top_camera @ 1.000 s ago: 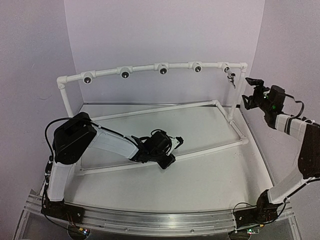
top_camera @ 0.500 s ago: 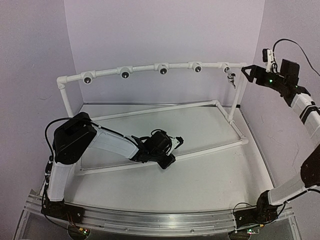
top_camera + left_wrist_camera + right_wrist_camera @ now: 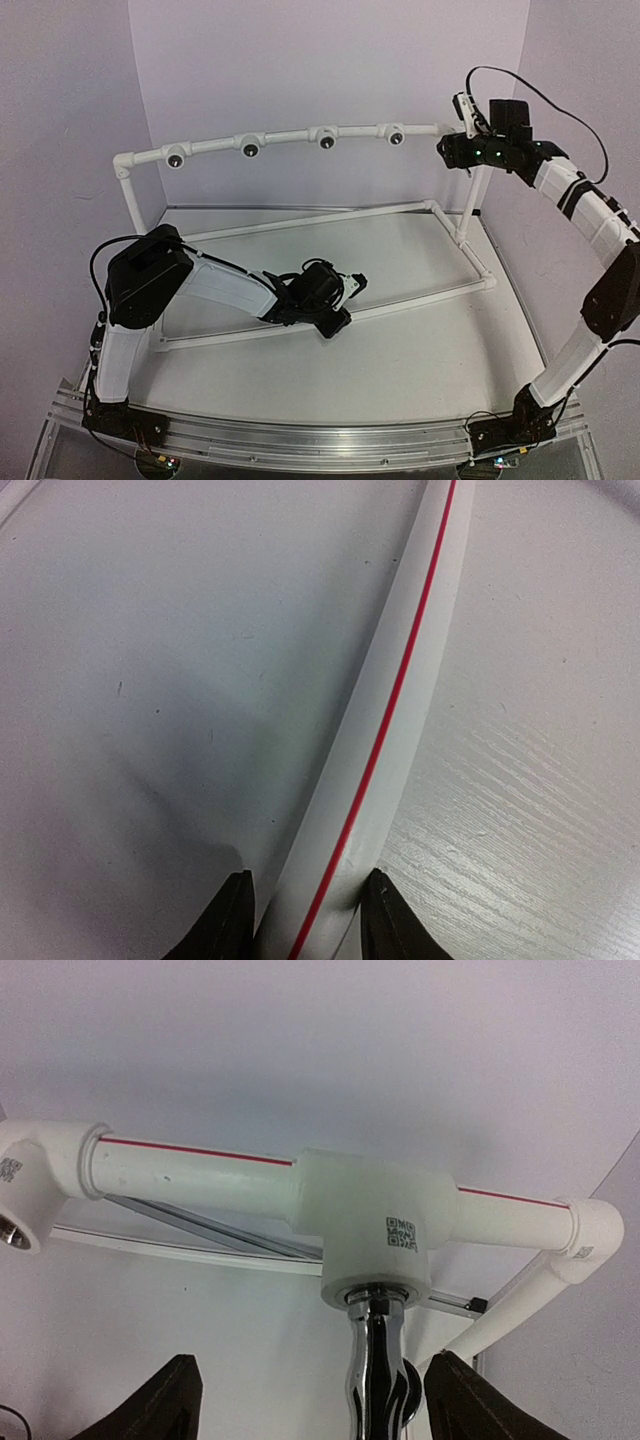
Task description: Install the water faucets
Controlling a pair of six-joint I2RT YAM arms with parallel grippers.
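A shiny silver faucet (image 3: 379,1370) hangs screwed into a white tee fitting (image 3: 372,1222) on the frame's top rail. My right gripper (image 3: 315,1405) is open wide, its fingers (image 3: 168,1400) standing either side of the faucet without touching it. In the top view the right gripper (image 3: 452,150) is at the rail's right end and hides the faucet. My left gripper (image 3: 345,287) is low on the table, shut on the frame's bottom pipe (image 3: 400,680), which has a red line. No other faucet is in view.
The white pipe frame's top rail (image 3: 285,134) carries several empty round fittings (image 3: 250,148) with dark holes. A corner post (image 3: 474,205) stands right of my right gripper. Purple walls close in behind and on both sides.
My right arm has swung up and to the left, from beside the frame's right post to the rightmost fitting, now covering the faucet in the top view. The left arm has not moved.
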